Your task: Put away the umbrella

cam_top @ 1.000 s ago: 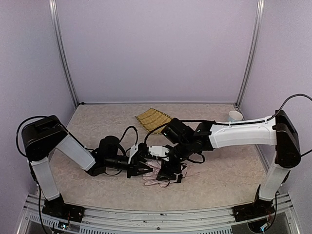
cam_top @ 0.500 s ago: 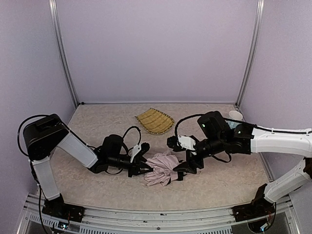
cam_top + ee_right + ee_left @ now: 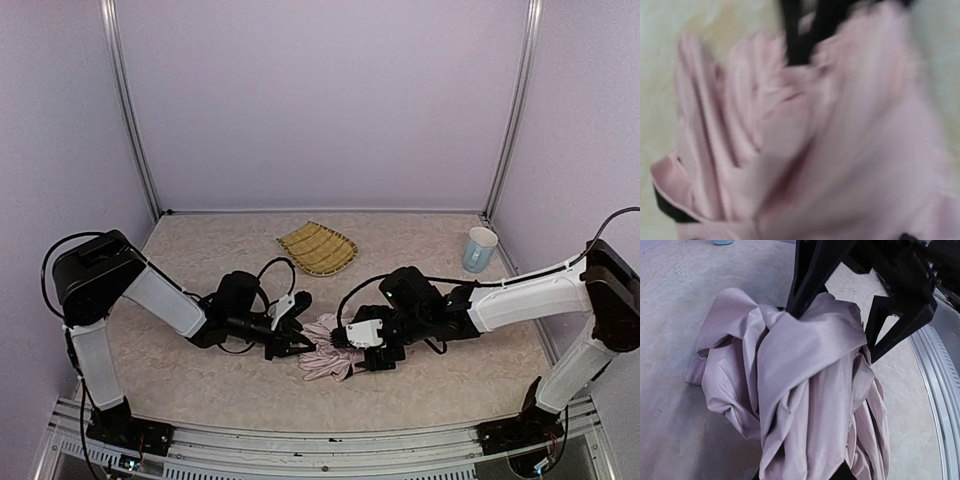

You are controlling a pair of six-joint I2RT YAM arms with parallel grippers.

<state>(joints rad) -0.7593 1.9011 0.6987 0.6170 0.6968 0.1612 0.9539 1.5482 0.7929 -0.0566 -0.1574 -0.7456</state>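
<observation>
The umbrella (image 3: 325,358) lies bunched on the table (image 3: 200,250), one end clamped in the left gripper's (image 3: 300,342) narrow jaws and the other between the right gripper's (image 3: 830,337) jaws, which stand apart astride the fabric, with the tray (image 3: 318,248) beyond both.

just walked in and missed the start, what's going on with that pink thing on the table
Two robot arms are working on a crumpled pale pink umbrella lying on the table. The left pincer is closed on one end of its fabric. The right pincer is open, with its fingers straddling the other end but not gripping. The umbrella is bunched up rather than neatly folded, so it is not yet put away.
</observation>
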